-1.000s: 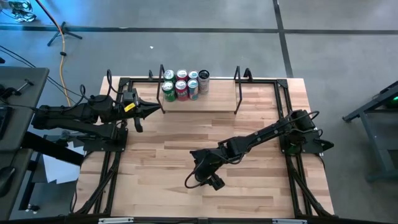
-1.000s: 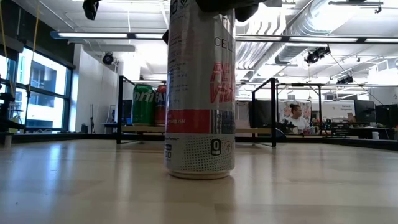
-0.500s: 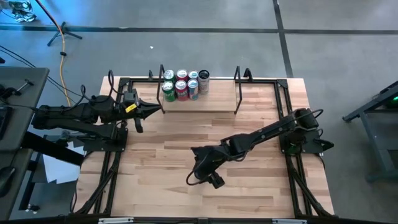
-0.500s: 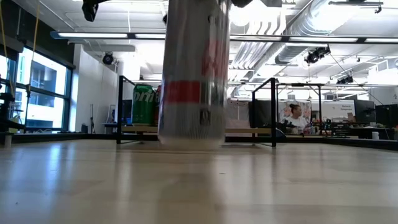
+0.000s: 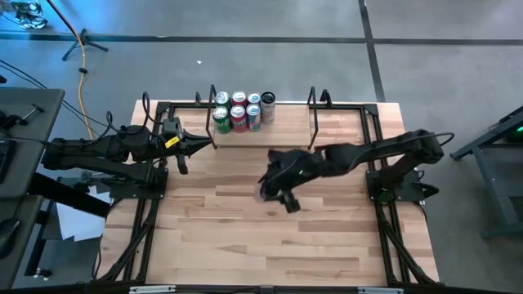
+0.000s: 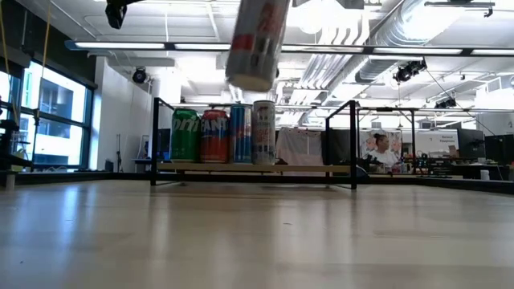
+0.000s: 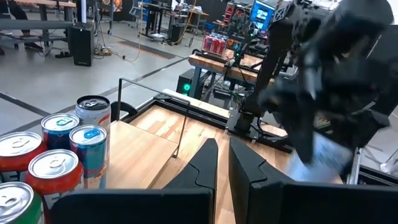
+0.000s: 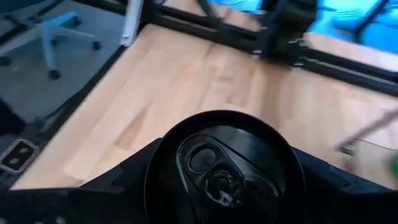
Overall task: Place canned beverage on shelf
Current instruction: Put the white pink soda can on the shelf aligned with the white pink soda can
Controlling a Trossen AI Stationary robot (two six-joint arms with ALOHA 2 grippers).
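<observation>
Right gripper [image 5: 274, 184] has the can [image 6: 257, 40] clamped between its fingers, well clear of the table [image 5: 245, 237]. Low view catches it tilted, base swung toward the camera's left; the right wrist view gives only its dark top [image 8: 224, 165]. Beyond, the shelf [image 6: 305, 168] carries seven upright cans [image 5: 241, 112] bunched at its left end. Left gripper [image 5: 204, 144] waits beside them, fingers shut, empty.
</observation>
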